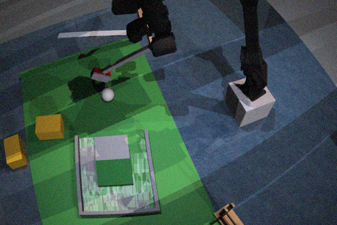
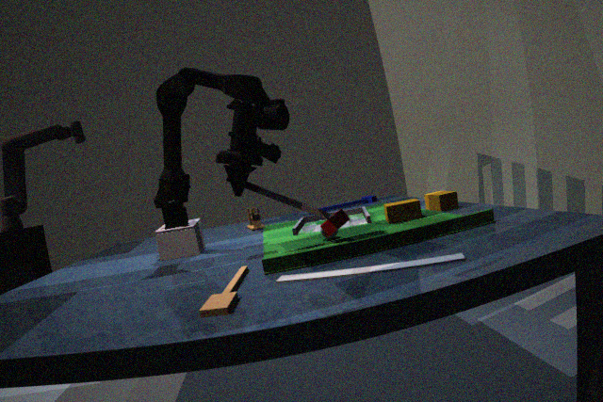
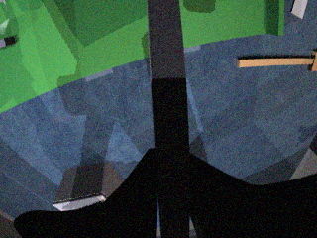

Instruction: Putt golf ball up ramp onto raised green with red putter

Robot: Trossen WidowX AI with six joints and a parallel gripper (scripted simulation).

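Top view: the black claw [image 1: 149, 43] is clamped on the grey shaft of the red putter [image 1: 101, 74], which slants down from it over the green mat [image 1: 152, 140]. The putter's red-and-grey head sits low near the mat, on the side of the golf ball [image 1: 107, 94] away from the ramp [image 1: 111, 146]. The white ball rests on the mat just beside the head, apart from it, and well short of the ramp and raised green [image 1: 114, 172] inside their grey-walled tray [image 1: 152, 168]. Two yellow blocks [image 1: 49, 126] lie to one side of the ball. A white strip [image 1: 91, 33] lies on the blue surface [image 1: 245, 162] beyond the mat.
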